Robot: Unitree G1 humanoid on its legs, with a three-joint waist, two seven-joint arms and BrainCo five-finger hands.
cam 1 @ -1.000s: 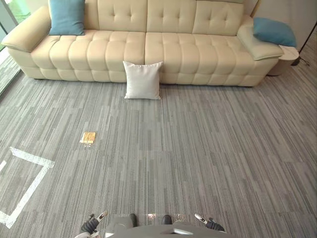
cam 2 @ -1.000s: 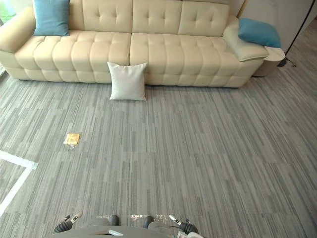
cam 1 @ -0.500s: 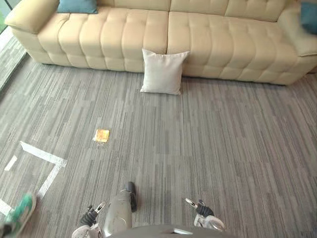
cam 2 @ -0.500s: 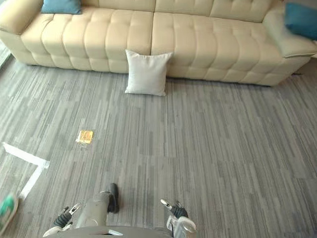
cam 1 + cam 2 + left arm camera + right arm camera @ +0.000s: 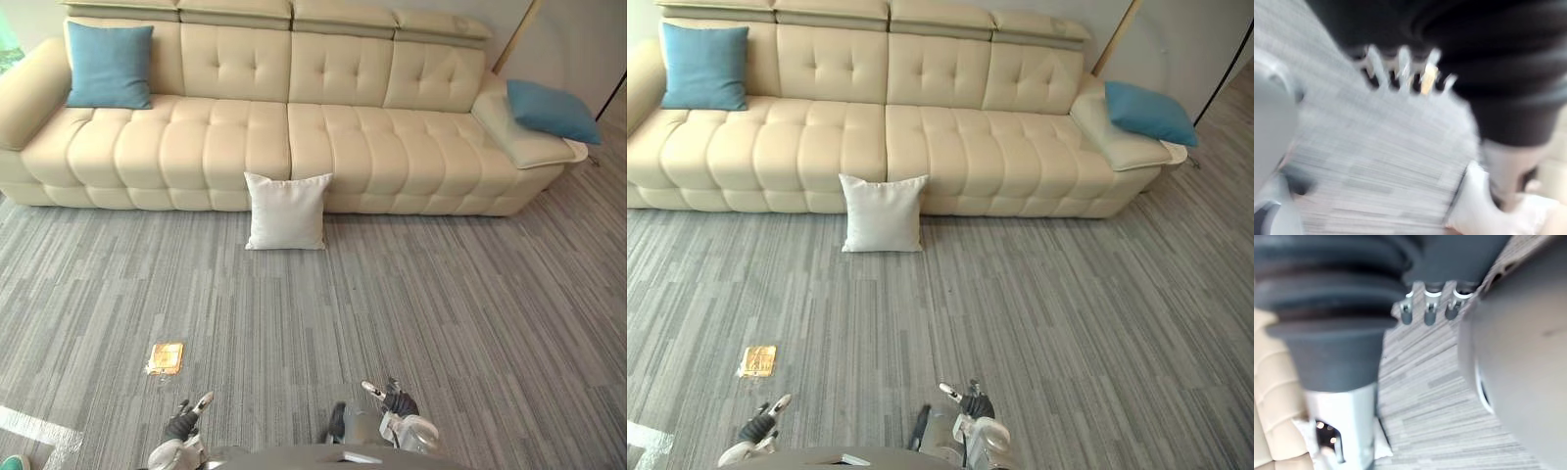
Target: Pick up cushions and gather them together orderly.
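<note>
White cushion (image 5: 285,211) on carpet (image 5: 460,294) against sofa (image 5: 353,137), left hand (image 5: 182,425), right hand (image 5: 397,401) relaxed, empty

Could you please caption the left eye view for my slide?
White cushion stands on grey carpet against a cream sofa; left blue cushion on its seat, right blue cushion on its armrest.

A white cushion (image 5: 286,211) stands upright on the carpet against the sofa; blue cushions (image 5: 109,66) (image 5: 552,111) rest at its ends.
</note>
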